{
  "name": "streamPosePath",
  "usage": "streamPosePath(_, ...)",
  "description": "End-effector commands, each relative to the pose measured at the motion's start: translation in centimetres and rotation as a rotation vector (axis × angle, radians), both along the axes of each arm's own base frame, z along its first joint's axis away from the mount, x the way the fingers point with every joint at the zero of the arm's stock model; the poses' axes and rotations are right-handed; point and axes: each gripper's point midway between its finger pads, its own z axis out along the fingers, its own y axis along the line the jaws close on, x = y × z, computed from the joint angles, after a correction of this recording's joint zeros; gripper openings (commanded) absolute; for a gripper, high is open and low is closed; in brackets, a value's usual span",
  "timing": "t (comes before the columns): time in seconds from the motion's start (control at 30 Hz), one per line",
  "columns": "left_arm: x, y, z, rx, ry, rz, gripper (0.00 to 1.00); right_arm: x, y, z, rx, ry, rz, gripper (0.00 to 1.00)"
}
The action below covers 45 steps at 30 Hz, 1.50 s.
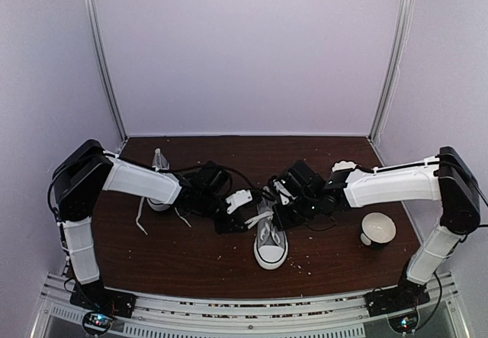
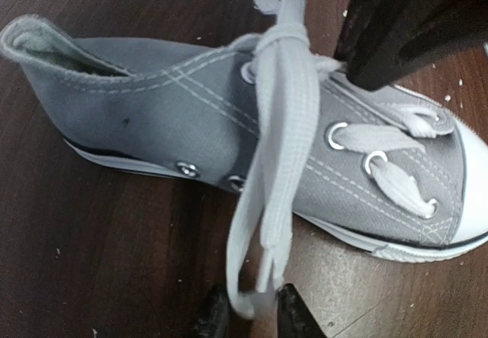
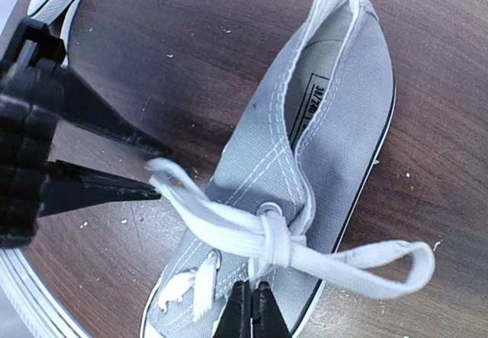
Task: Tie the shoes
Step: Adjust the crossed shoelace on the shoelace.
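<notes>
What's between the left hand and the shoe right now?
In the left wrist view, only the white lace loop crosses the bare table from the shoe to the left hand.

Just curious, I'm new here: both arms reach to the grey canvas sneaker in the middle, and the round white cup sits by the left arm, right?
No: the round white cup sits by the right arm, as the top view shows. Both arms do reach to the middle grey canvas sneaker.
</notes>
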Motion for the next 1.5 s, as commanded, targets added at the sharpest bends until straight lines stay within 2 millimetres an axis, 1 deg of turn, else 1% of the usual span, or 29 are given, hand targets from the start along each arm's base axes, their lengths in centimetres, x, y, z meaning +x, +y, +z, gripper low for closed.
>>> streamPosePath(0.0,0.8,-0.7,3.0,-0.066,-0.083,-0.017,0.39,-0.9,0.0,1.2,0.011,0.007,0.042,0.00)
streamPosePath(0.03,0.8,-0.7,3.7,-0.080,-0.101,-0.027,0.43,-1.0,0.0,1.2,0.008,0.012,0.047,0.00)
streamPosePath(0.13,0.4,-0.8,5.6,-0.128,-0.122,-0.090,0.50,-1.1,-0.3,1.3,-0.004,0.009,0.057,0.00)
streamPosePath(0.23,-0.7,-1.5,8.0,-0.205,-0.064,-0.195,0.51,-1.3,-0.4,1.3,-0.017,0.017,0.076,0.00)
streamPosePath(0.3,-0.7,-1.9,9.4,-0.249,-0.052,-0.223,0.51,-1.7,-0.1,1.3,-0.008,0.029,0.097,0.00)
streamPosePath(0.37,0.7,-2.6,10.4,-0.282,-0.070,-0.184,0.51,-2.1,0.1,1.4,0.016,0.040,0.114,0.00)
streamPosePath(0.43,3.6,-3.6,11.0,-0.292,-0.104,-0.075,0.51,-2.5,0.3,1.5,0.034,0.053,0.132,0.00)
streamPosePath(0.5,6.8,-4.4,10.5,-0.265,-0.124,0.052,0.48,-2.8,0.5,1.4,0.038,0.064,0.144,0.00)
streamPosePath(0.57,9.3,-5.0,9.4,-0.227,-0.115,0.150,0.45,-3.0,0.5,1.3,0.042,0.073,0.151,0.00)
streamPosePath(0.63,10.9,-5.2,8.4,-0.206,-0.127,0.216,0.45,-3.2,0.6,1.2,0.047,0.084,0.155,0.00)
streamPosePath(0.7,11.8,-5.3,7.5,-0.188,-0.135,0.251,0.45,-3.4,0.6,1.2,0.056,0.092,0.158,0.00)
streamPosePath(0.87,12.4,-5.5,4.9,-0.135,-0.115,0.272,0.45,-4.2,0.4,1.2,0.071,0.116,0.170,0.00)
streamPosePath(0.93,12.6,-5.3,3.7,-0.106,-0.103,0.288,0.45,-4.7,0.2,1.1,0.070,0.129,0.173,0.00)
streamPosePath(1.0,12.6,-5.2,3.1,-0.096,-0.097,0.293,0.45,-5.2,-0.4,0.7,0.067,0.146,0.173,0.00)
streamPosePath(1.1,12.6,-5.2,2.4,-0.088,-0.090,0.298,0.44,-6.4,-0.9,0.5,0.081,0.175,0.179,0.00)
streamPosePath(1.2,12.8,-5.3,2.1,-0.082,-0.085,0.297,0.44,-7.4,-1.4,0.2,0.085,0.197,0.183,0.00)
streamPosePath(1.3,13.0,-5.5,1.7,-0.066,-0.080,0.296,0.44,-7.9,-1.7,0.1,0.087,0.209,0.187,0.00)
streamPosePath(1.47,13.0,-5.5,1.5,-0.060,-0.079,0.293,0.44,-8.2,-1.9,-0.4,0.084,0.216,0.187,0.00)
